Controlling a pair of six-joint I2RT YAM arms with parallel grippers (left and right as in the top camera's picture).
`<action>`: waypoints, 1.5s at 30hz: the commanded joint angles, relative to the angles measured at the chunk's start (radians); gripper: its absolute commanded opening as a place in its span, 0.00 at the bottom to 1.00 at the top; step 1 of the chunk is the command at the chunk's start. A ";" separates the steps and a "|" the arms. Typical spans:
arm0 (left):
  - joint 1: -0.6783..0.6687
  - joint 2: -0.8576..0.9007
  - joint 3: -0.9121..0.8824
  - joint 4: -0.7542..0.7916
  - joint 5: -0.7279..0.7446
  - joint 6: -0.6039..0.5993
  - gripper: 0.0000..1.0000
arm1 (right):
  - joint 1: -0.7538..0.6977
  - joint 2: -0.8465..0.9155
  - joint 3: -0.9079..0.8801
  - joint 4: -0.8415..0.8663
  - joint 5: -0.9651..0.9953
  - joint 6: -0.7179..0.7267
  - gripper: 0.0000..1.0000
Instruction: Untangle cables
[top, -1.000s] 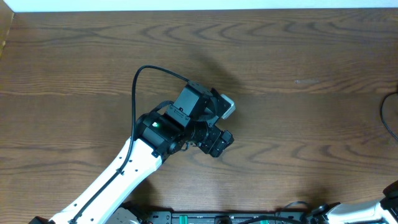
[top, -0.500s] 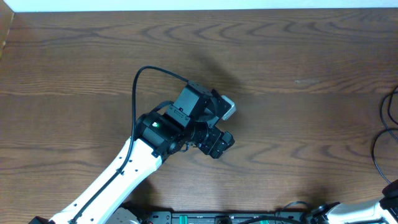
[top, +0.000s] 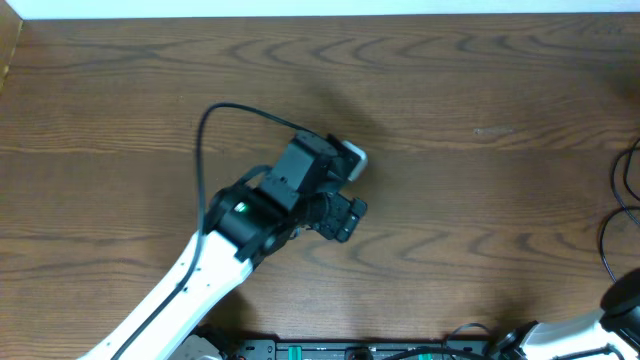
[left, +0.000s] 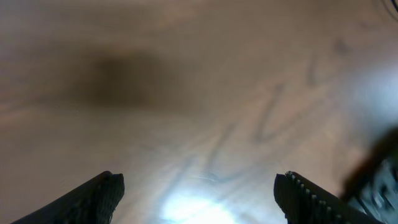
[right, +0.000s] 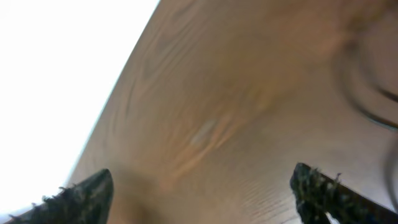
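Note:
A thin black cable (top: 612, 215) lies in loose loops at the table's right edge; most of it runs out of the overhead view. It shows as blurred dark loops in the right wrist view (right: 373, 99), at the upper right. No white cable shows in any view. My left gripper (top: 340, 216) is over the middle of the table, open and empty above bare wood (left: 199, 183), far from the cable. My right gripper (right: 202, 180) is open and empty, with the loops ahead of it to the right.
The left arm's own thick black wire (top: 215, 125) arches over the table to the left of the wrist. The right arm (top: 625, 300) sits at the bottom right corner. The table's far edge borders a white surface (right: 56, 74).
The left arm has swung a little to the left and up. More of the black cable's loops show at the right edge, and the right arm has come further into the bottom right corner.

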 joint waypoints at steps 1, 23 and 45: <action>0.000 -0.106 -0.003 0.013 -0.183 -0.087 0.83 | 0.132 -0.006 0.002 -0.031 -0.087 -0.236 0.84; 0.000 -0.725 -0.004 -0.105 -0.908 -0.342 0.83 | 1.059 -0.149 0.002 -0.010 0.295 -0.260 0.82; 0.087 -1.065 -0.003 -0.240 -1.088 -0.313 1.00 | 1.528 -0.309 0.002 -0.002 0.659 -0.167 0.83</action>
